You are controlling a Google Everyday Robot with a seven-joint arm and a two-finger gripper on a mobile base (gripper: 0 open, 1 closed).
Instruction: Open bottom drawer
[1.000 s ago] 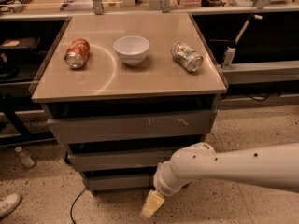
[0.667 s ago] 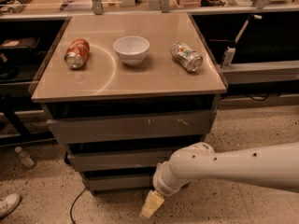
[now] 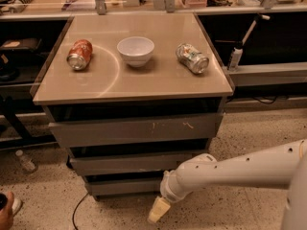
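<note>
Down near the speckled floor (image 3: 259, 128), the gripper (image 3: 158, 210) hangs at the end of the white arm (image 3: 230, 169), just in front of the bottom drawer (image 3: 120, 186) and slightly below its right end; whether it is spread or closed I cannot tell. That drawer, lowest in the stack, looks pushed in beneath the middle drawer (image 3: 134, 163) and the scratched top drawer (image 3: 120, 131). Farther up, on the desk (image 3: 144, 83), a red can (image 3: 79, 54) lies beside a white bowl (image 3: 135, 50) and a silver can (image 3: 192, 58).

Speckled floor (image 3: 249, 128), dim workbenches (image 3: 268, 73) behind, warm light
</note>
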